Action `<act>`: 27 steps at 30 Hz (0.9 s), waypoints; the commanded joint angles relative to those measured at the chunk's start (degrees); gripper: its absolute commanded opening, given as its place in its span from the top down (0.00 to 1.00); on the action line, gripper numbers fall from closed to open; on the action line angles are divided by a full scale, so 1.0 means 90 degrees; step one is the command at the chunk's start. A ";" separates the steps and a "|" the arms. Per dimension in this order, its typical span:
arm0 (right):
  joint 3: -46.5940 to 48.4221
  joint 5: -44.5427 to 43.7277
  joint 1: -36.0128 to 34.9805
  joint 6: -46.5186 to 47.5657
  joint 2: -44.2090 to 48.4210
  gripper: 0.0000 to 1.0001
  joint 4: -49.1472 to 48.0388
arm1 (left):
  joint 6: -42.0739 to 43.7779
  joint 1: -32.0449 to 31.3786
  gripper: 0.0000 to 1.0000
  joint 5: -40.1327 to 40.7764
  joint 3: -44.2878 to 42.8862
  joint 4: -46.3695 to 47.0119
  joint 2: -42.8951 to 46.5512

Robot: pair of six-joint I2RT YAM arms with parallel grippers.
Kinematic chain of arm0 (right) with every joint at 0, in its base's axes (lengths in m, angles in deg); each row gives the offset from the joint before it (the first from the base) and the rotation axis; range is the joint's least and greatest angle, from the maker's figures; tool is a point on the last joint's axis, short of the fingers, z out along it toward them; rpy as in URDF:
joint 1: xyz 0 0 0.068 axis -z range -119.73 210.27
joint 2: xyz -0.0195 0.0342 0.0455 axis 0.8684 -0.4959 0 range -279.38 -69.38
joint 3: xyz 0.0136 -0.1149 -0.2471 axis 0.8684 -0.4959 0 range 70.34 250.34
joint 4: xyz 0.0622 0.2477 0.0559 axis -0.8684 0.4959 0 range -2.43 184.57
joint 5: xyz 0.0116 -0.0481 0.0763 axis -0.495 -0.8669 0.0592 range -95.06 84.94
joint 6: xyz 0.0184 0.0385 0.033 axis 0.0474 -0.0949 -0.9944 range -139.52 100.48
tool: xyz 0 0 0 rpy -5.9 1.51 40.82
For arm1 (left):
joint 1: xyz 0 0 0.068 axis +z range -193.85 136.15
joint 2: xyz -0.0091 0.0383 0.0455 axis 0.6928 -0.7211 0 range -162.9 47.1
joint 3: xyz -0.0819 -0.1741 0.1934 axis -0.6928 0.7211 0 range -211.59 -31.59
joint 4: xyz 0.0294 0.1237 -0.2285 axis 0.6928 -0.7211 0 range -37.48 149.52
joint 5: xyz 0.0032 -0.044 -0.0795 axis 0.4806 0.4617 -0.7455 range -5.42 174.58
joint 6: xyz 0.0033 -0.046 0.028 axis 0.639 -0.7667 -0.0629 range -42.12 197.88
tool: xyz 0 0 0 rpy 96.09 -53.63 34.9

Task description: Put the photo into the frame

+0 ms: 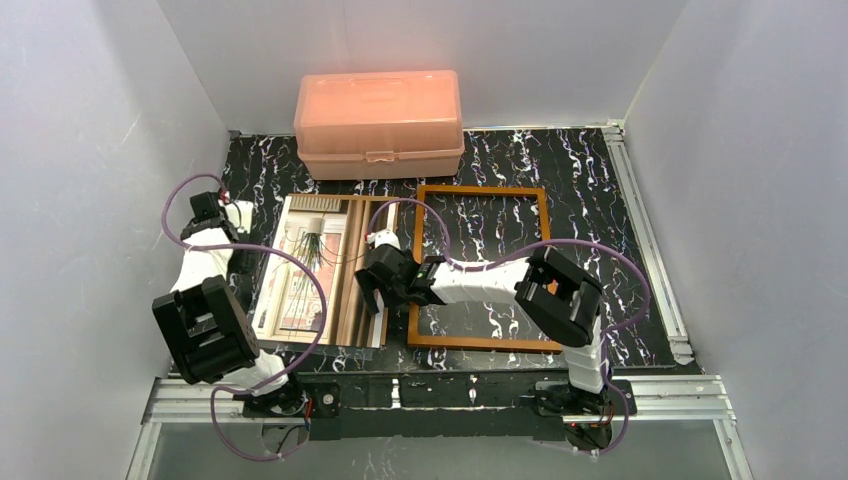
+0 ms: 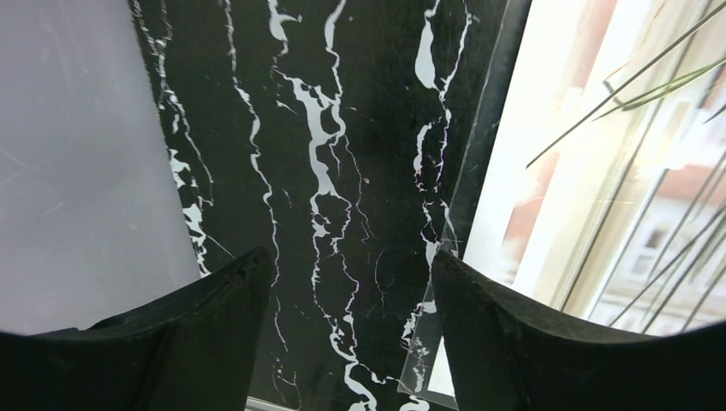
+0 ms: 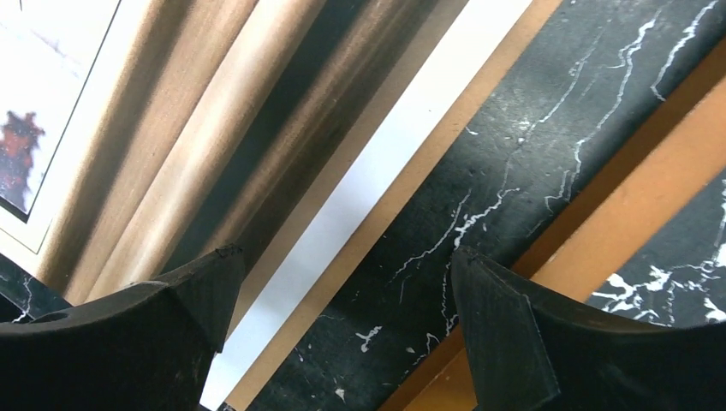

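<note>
Flat photo [image 1: 298, 268], long axis near-to-far

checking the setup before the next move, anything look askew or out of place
Nothing spilled or damaged. A corner of the clear sheet juts past the left edge of the photo, so that stack beside the empty frame is not flush.

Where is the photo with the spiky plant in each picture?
Top view: the photo lies left of the middle, next to the frame.
Left wrist view: the photo fills the right side, with thin plant leaves showing.
Right wrist view: the photo is at the upper left, its brown stripes beside it.
Shared landmark: the black table with white veins shows in all three.
</note>
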 commanded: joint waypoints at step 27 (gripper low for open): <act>-0.0061 0.1153 0.0513 -0.0607 -0.0033 0.01 -0.0678 | -0.0431 -0.0219 0.71 -0.1449 0.0420 -0.0074 -0.1047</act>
